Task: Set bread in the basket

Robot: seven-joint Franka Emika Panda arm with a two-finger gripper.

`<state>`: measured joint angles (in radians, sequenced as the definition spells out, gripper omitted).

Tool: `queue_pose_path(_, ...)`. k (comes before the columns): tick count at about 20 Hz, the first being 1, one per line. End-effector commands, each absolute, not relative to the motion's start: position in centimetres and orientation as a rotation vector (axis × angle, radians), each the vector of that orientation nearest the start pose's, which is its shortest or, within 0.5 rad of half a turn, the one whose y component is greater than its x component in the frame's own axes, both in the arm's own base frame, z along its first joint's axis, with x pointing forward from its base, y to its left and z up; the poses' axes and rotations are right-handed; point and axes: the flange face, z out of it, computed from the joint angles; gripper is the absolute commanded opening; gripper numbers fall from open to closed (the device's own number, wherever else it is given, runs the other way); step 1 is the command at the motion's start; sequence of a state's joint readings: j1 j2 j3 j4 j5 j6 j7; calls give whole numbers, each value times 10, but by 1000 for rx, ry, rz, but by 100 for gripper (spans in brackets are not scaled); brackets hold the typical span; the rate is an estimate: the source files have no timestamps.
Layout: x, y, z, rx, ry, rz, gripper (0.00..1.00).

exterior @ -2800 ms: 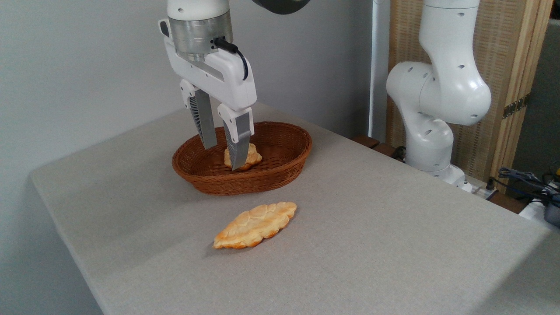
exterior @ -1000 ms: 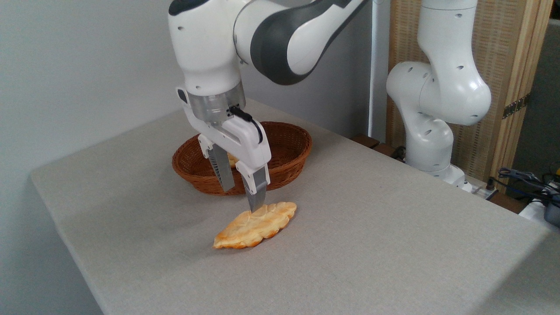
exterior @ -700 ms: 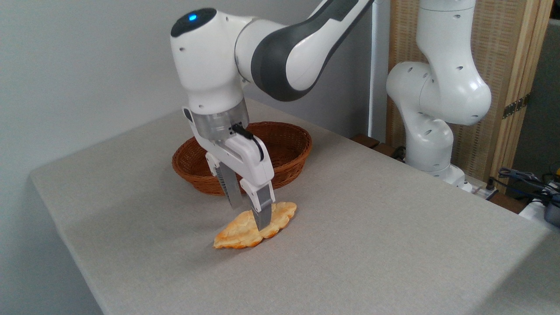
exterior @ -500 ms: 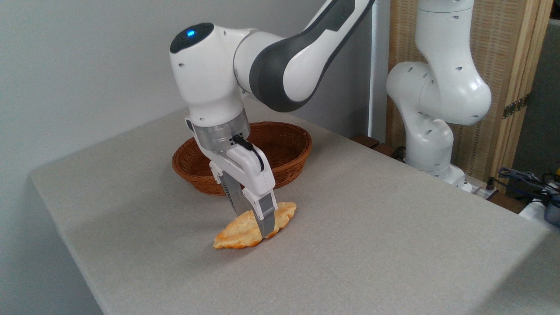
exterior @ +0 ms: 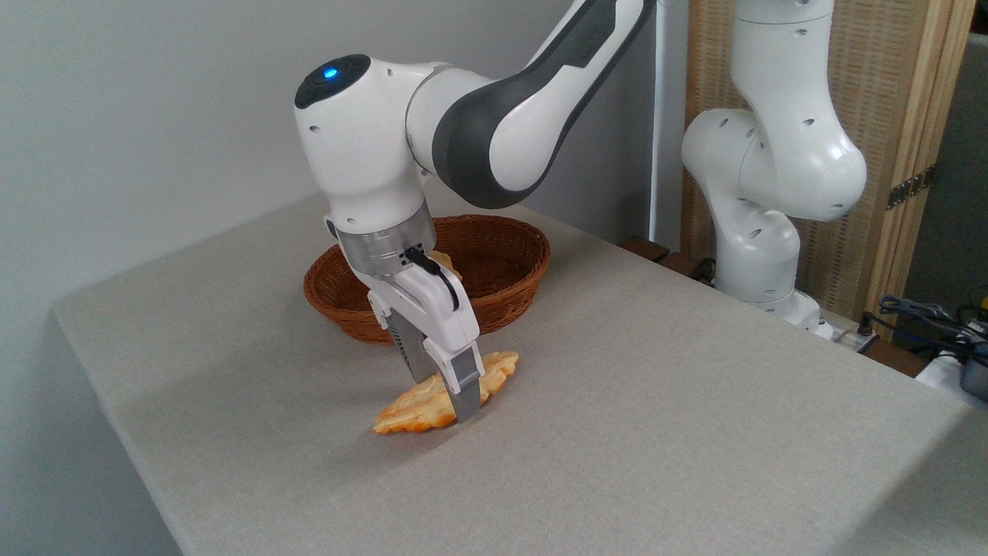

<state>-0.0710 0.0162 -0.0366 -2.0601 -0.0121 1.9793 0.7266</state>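
We see a grey cloth-covered table (exterior: 656, 432) filling the lower frame, a plain pale wall at upper left and a woven screen (exterior: 888, 116) at upper right. At centre, the gripper (exterior: 446, 400) straddles the bread (exterior: 413, 408) on the table, just below the basket (exterior: 502, 270).

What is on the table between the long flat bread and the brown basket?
Only bare grey table. The gripper straddles the bread, standing in front of part of the basket, in this one camera view.
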Motion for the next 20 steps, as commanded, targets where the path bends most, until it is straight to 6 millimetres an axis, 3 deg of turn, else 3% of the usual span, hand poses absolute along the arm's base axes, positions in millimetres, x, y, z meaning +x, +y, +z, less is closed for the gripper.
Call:
queue_pose_path(1,539,-52,423,-2889,1286,106,100)
queue_pose_path(8,541,-49,429,-2914,1259,79,100)
queue_pose_path(12,542,-47,432,-3030,1203,26,100)
queue_pose_path(20,542,-46,431,-2996,1240,37,100)
